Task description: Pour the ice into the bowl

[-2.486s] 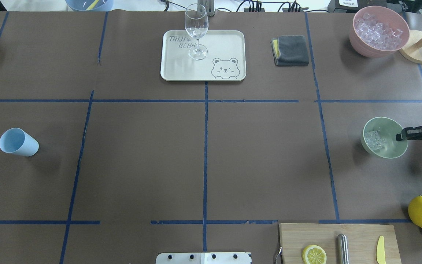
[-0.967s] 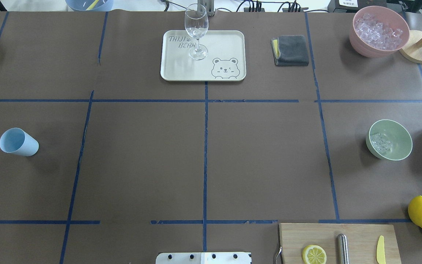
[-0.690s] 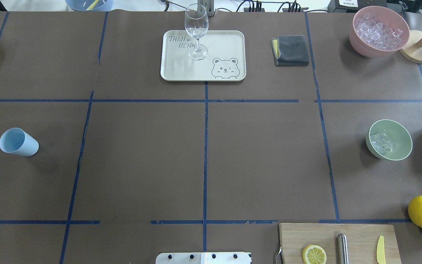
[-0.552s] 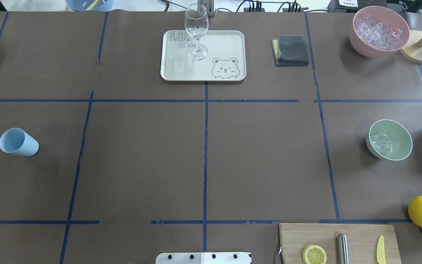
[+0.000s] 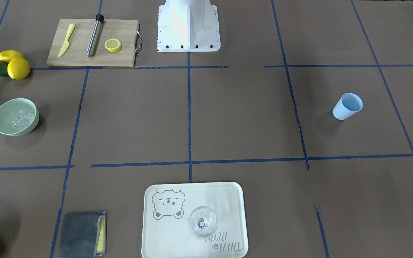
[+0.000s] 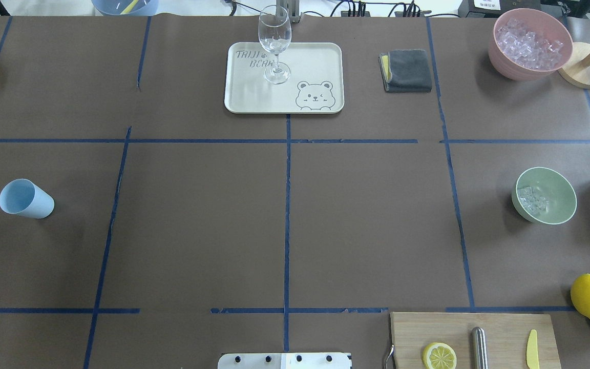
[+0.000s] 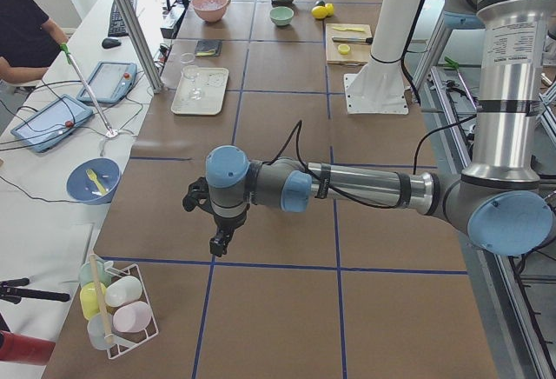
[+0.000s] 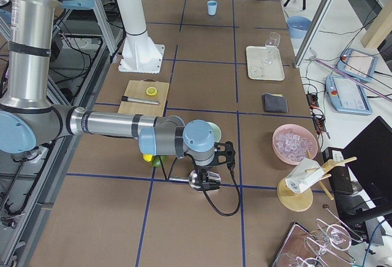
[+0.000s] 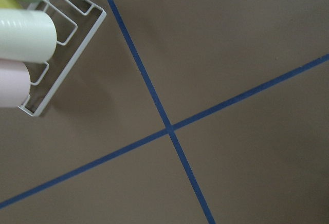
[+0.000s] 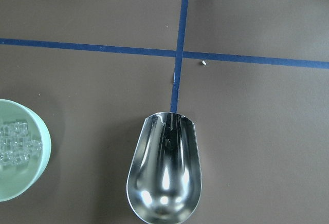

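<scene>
Right arm is gone from the overhead view, where 2.5 s ago its gripper reached over the bowl's rim. The bowl [image 6: 561,197] has shifted a little toward the table's right end. The right gripper has also opened and risen.

- Landmark: cutting board [image 6: 505,333].
- Bowl: upright, out past the board's far right corner, away from the robot base.
- Ice [image 6: 531,201]: a small cluster in the bowl, against the wall on the side toward the table's middle.
- Scoop [image 10: 164,183]: empty, further out from the board than the bowl, toward the table's right end.
- Right gripper [image 8: 208,172]: hangs at the scoop. Its fingers are open, so it is not clamped.
- Left gripper [image 7: 219,244]: far from the board at the table's other end. Open.

Handling, judged:
- Cubes are likely slick, loose and small. They are poor to pinch and better carried in the scoop, which should be taken by its handle.
- The bowl looks light and may slide if nudged, so hold it at the rim.
</scene>
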`<state>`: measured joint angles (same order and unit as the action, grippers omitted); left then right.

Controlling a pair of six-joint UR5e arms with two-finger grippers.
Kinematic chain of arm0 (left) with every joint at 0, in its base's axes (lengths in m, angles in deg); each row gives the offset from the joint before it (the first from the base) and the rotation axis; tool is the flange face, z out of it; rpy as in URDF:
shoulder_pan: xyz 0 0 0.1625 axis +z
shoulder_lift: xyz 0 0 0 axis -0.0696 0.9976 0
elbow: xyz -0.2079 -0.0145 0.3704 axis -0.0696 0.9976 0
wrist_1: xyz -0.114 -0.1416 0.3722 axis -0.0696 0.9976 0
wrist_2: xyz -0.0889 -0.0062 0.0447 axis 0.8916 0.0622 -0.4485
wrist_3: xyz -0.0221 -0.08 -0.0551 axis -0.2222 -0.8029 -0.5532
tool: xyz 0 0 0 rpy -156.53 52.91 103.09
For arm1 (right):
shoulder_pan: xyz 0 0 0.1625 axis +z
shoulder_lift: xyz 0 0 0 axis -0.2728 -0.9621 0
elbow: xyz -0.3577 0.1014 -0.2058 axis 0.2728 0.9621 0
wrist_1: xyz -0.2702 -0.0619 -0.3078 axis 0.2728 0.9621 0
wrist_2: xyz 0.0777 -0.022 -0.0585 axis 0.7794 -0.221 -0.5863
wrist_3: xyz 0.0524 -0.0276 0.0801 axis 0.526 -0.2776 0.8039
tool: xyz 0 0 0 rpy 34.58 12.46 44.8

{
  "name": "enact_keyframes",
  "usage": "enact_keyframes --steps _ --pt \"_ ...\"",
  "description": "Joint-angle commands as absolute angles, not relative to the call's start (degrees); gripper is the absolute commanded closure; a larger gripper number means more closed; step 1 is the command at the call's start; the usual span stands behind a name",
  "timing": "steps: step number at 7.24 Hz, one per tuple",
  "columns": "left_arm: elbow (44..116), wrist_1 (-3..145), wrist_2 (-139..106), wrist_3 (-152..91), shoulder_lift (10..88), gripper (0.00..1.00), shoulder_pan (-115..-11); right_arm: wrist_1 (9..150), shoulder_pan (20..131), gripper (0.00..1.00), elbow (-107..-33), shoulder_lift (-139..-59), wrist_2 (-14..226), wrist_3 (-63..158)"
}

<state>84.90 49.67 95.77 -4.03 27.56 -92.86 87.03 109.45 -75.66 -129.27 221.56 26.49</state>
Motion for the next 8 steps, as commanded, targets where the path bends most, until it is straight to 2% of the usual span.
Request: enact_keyframes --steps 1,4,8 --pt "85.58 49.82 96.15 -13.57 26.47 0.00 -92.85 87.13 109.43 0.00 -70.89 -126.80 221.41 26.74" --pt "85.50 49.91 96.23 -19.23 26.73 0.00 -92.76 87.04 109.52 0.00 -68.58 -126.61 221.68 26.83" --pt "85.67 49.91 96.32 -19.24 26.73 0.00 -92.85 87.39 110.31 0.00 -70.67 -126.52 224.41 30.05"
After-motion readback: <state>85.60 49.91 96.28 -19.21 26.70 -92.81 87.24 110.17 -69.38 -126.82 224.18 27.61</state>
